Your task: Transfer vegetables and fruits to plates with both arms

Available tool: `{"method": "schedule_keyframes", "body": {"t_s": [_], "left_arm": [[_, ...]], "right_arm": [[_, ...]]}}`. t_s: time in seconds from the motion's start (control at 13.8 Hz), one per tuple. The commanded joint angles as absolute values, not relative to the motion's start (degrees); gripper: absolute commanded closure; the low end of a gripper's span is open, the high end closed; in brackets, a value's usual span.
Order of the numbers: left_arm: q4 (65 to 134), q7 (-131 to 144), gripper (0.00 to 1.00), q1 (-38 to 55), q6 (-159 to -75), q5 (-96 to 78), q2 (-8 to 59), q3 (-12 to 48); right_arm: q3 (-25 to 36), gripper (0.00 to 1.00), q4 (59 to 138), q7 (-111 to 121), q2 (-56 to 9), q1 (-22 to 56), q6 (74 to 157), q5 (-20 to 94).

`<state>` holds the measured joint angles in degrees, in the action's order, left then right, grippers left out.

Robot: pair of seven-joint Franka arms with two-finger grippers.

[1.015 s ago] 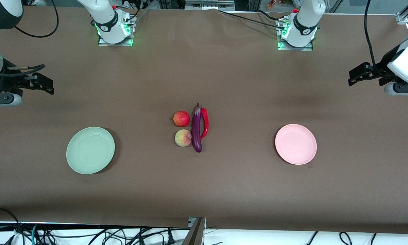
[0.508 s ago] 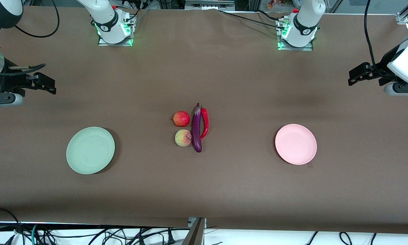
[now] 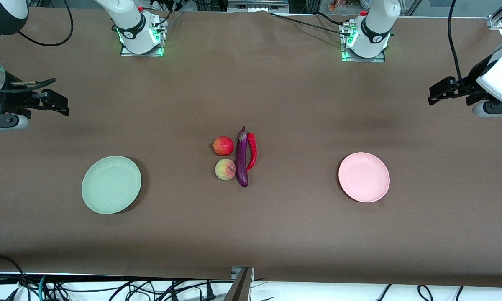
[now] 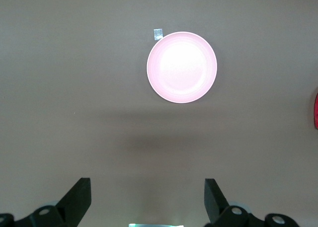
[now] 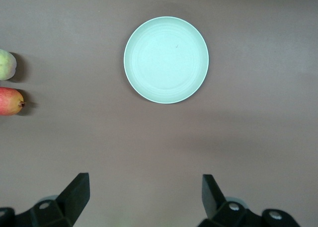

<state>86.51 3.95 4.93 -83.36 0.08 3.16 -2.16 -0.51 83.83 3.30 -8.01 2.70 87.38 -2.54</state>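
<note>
Change: right gripper (image 3: pixel 52 102), spread wide and empty, has crept slightly inward over the table's right-arm end; left gripper (image 3: pixel 443 91), also wide and empty, waits.
Produce: long glossy purple eggplant (image 3: pixel 242 157), curved red chili pepper (image 3: pixel 253 150), round red pomegranate (image 3: pixel 223 146) and yellowish-pink peach (image 3: pixel 225 169) clustered mid-table, untouched.
Plates: pale green round plate (image 3: pixel 111 184), pink round plate (image 3: pixel 364 177), both bare.
Meaning: transfer barely begun.

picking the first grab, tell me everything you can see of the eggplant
The eggplant is long, slender and glossy dark purple, with a pale sheen along its top and a small darker stem cap at the end farther from the front camera. It lies flat on the brown table at mid-table, between the two plates, running lengthwise toward that camera. The chili lies along its side toward the left arm's end; the pomegranate and peach sit close against its other side. No tool is near it.
</note>
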Motion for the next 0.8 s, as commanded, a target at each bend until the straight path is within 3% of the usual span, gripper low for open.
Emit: {"method": "schedule_keyframes", "body": {"t_s": [0.0,0.73], "left_arm": [[84.73,4.22,0.0,5.18,-82.97,-0.79,4.04,-2.2],[84.73,4.13,0.0,4.57,-82.97,-1.05,4.04,-2.2]], "right_arm": [[-0.7,0.0,82.79,3.25,-8.44,2.72,87.63,-1.67],[-0.88,0.0,82.79,-2.28,-8.88,5.18,88.33,0.35]]}}
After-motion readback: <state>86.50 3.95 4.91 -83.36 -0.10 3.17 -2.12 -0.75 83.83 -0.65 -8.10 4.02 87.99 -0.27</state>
